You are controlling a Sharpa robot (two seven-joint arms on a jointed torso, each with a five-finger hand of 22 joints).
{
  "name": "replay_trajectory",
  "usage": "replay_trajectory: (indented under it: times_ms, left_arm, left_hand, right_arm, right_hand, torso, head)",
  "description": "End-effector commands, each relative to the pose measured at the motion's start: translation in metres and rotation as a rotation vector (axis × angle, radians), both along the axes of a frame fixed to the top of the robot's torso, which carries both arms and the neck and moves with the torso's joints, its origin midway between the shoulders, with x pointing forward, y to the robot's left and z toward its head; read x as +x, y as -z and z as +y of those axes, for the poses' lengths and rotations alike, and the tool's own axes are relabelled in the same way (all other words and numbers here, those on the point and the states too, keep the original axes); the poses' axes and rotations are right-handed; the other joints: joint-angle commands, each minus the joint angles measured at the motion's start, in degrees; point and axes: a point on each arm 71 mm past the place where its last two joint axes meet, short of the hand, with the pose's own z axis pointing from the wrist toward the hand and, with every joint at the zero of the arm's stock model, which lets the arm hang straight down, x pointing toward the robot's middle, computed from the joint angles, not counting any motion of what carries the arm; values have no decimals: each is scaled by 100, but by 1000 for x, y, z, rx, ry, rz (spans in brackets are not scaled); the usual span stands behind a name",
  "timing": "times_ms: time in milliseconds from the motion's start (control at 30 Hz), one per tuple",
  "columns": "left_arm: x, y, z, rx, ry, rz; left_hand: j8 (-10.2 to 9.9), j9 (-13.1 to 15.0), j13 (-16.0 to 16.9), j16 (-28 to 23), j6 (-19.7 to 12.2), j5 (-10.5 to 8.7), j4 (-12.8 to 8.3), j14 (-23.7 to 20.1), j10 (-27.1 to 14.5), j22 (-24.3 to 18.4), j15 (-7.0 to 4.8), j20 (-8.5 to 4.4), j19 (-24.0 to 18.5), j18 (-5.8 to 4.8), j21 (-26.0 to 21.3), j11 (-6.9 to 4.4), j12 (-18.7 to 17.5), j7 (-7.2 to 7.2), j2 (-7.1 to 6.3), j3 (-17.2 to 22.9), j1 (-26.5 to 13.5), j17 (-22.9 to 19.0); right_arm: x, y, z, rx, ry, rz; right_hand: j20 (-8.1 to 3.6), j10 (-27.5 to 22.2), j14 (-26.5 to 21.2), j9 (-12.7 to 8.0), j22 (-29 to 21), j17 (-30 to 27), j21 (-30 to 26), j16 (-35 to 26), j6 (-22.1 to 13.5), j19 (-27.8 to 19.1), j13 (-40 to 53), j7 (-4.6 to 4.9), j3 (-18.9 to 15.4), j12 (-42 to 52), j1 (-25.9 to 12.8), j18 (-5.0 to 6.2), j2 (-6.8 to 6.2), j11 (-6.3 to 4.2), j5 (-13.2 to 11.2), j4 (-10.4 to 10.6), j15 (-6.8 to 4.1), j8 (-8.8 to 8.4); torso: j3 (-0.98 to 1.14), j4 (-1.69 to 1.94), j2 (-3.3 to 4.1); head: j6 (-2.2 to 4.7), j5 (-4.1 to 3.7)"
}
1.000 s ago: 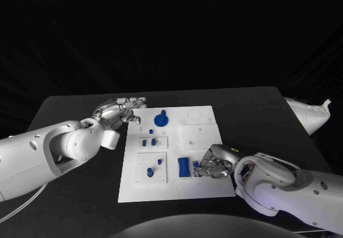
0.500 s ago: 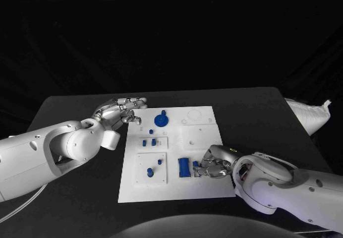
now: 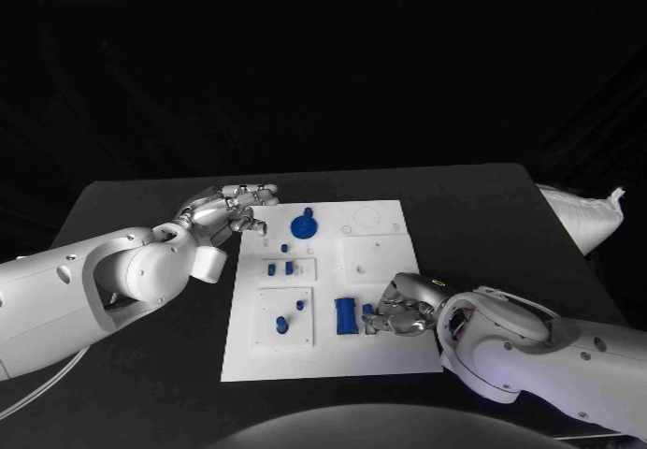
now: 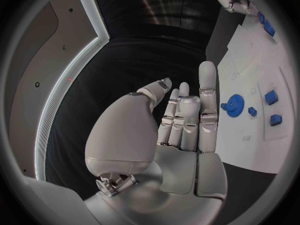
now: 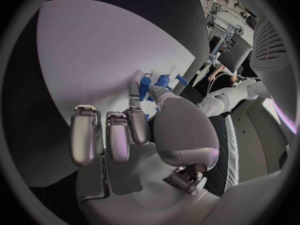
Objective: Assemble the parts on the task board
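Observation:
The white task board (image 3: 384, 351) lies mid-table. On it are a blue gear (image 3: 305, 225), several small blue parts (image 3: 280, 268) and a blue block (image 3: 347, 315). My right hand (image 3: 400, 313) hovers over the board's near right part, just beside the block. Its thumb and a finger are near a small blue part (image 5: 145, 116), with more blue pieces (image 5: 155, 83) right past the fingertips. My left hand (image 3: 232, 208) hovers at the board's far left corner, fingers straight and holding nothing. The left wrist view shows the left hand (image 4: 181, 125) with the gear (image 4: 235, 105) beyond it.
The black table (image 3: 512, 224) reaches well beyond the board on all sides. A white crumpled thing (image 3: 582, 215) lies at the table's right edge. The board's far right section (image 3: 371, 222) carries only white fittings.
My right hand has edged slightly toward the blue block. The left hand has stayed where it was.

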Motion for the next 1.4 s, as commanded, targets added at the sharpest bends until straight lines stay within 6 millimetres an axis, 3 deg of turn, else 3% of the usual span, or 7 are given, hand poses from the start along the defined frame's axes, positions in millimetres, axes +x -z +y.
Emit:
replay_trajectory:
  times_ms: [33, 700, 833, 1033, 1133, 1300, 1400]
  left_arm:
    - [-1, -1, -2, -8, 21, -7]
    - [0, -1, -2, -6, 19, -7]
    - [1, 0, -2, -7, 19, -8]
    - [4, 1, 1, -9, -6, -13]
    - [9, 3, 5, -15, -36, -14]
    - [20, 6, 13, -24, -105, -22]
    - [27, 8, 17, -22, -147, -37]
  left_hand:
    - [28, -3, 5, -31, -47, 24, -32, -42, -43, -8, 16, 10, -34, 95, -18, -9, 20, 8, 24, -2, 39, -5]
    - [29, -4, 4, -32, -48, 23, -34, -46, -50, -9, 17, 10, -37, 95, -19, -7, 22, 10, 22, -1, 39, -8]
    - [29, -4, 4, -32, -48, 23, -34, -46, -50, -9, 17, 10, -37, 95, -19, -7, 22, 10, 22, -1, 39, -8]
    - [39, -4, -3, -108, -54, 14, -9, -134, -89, -22, 35, 21, -74, 88, -38, 8, 40, 19, -5, -33, -20, -167]
    - [60, -2, -8, -510, -51, 8, 14, -521, -124, -83, 46, 37, -229, 89, -140, 7, 80, 3, -29, -90, -75, -843]
    - [96, -7, -69, -1601, -31, -83, 43, -1164, -186, -439, 57, 74, -803, 111, -633, 5, 101, -44, 6, -203, -91, -1661]
    - [96, -8, -146, -2533, 19, -200, 56, -1408, -103, -756, 117, 134, -1211, 94, -1022, 18, 17, -62, 80, -168, -42, -2115]
  right_arm:
    - [-3, 0, 4, 7, -20, 14]
    - [-3, -3, -5, 8, -4, -17]
    - [0, -7, -10, 87, 8, -49]
    - [29, -17, -29, 338, 76, -48]
    - [51, -24, -45, 513, 150, -41]
    - [95, -31, -68, 795, 296, -56]
    - [115, -29, -74, 903, 357, -59]
  right_hand:
    - [-47, 352, 560, 17, 28, 1334, 26, 34, 14, 155, 904, 5, -132, -8, -102, -76, 12, -47, 48, 72, -47, -21]
    - [-55, 354, 559, 51, 28, 1329, 21, 31, 13, 152, 903, -9, -490, -31, -174, -75, 53, -57, 195, 266, -57, -31]
    - [-35, 307, 536, 11, -112, 1226, -78, -40, -226, 101, 846, 76, -598, -178, 17, -48, -22, 5, 171, 177, -17, -167]
    - [111, -11, 427, -198, -792, 778, -588, -373, -872, -149, 422, 317, -774, -1160, 613, 85, -61, 213, -651, -124, 156, -275]
    - [163, -148, 381, -312, -1051, 581, -798, -532, -1077, -235, 235, 385, -818, -1544, 915, 137, -3, 267, -920, -308, 199, -280]
    - [335, -1602, -699, -564, -4160, -2413, -3585, -3487, -1462, -1569, -1848, 578, -711, -5267, 1402, 646, 245, 468, -1218, -611, 339, -250]
    - [465, -2015, -1278, -686, -4656, -3594, -4340, -5086, -1541, -1832, -2671, 685, -570, -6047, 1620, 630, 244, 584, -1364, -749, 517, -258]
  torso:
    - [2, -2, -2]
    - [4, 1, -4]
    - [-1, -4, -23]
    - [-16, -20, -85]
    - [-44, -15, -159]
    - [-98, -61, -315]
    - [-108, -81, -386]
  head:
    - [0, -5]
    - [23, -18]
    - [41, -34]
    - [120, -32]
    - [187, -29]
    - [338, 4]
    - [499, 12]
